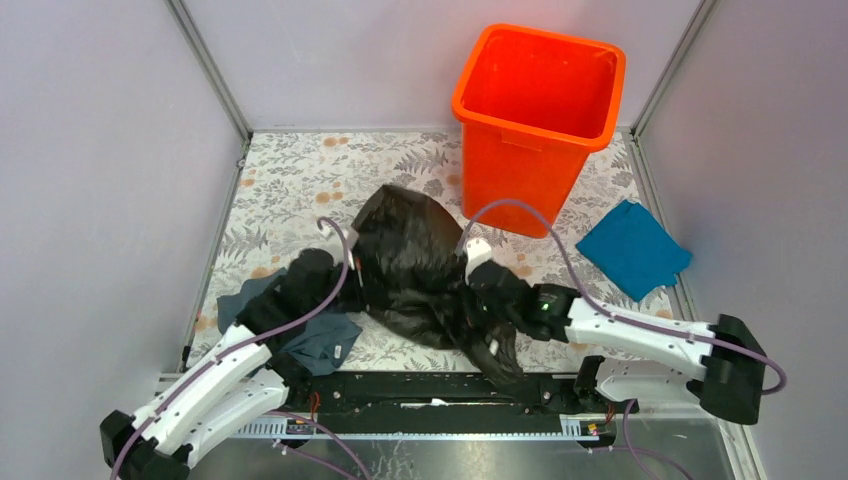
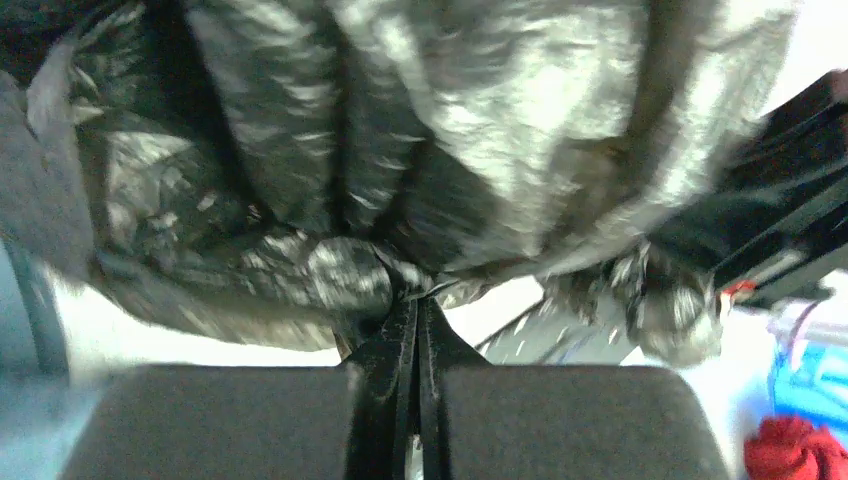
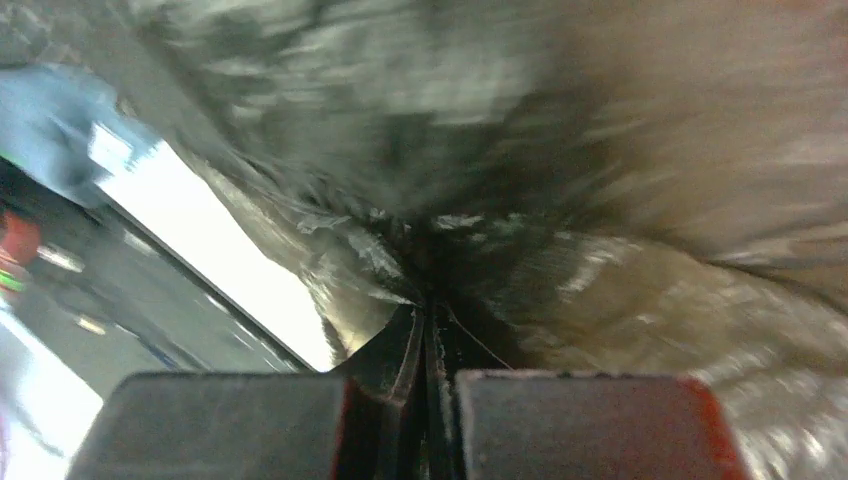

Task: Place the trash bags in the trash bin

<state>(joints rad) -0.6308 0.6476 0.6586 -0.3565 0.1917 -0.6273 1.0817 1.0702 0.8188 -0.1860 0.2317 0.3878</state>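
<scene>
A glossy black trash bag [image 1: 410, 265] hangs crumpled between my two arms, over the middle of the floral table. My left gripper [image 1: 352, 272] is shut on its left edge; in the left wrist view the fingertips [image 2: 418, 298] pinch a gathered fold of the trash bag [image 2: 400, 130]. My right gripper [image 1: 470, 285] is shut on the right side; the right wrist view shows the film of the bag [image 3: 600, 180] bunched into the closed gripper [image 3: 428, 310]. The orange trash bin [image 1: 535, 125] stands upright and open at the back, right of centre, apart from the bag.
A bright blue cloth [image 1: 632, 248] lies on the table right of the bin. A grey-blue cloth [image 1: 310, 335] lies under my left arm near the front edge. Frame posts and grey walls close in both sides. The black base rail [image 1: 430, 390] runs along the front.
</scene>
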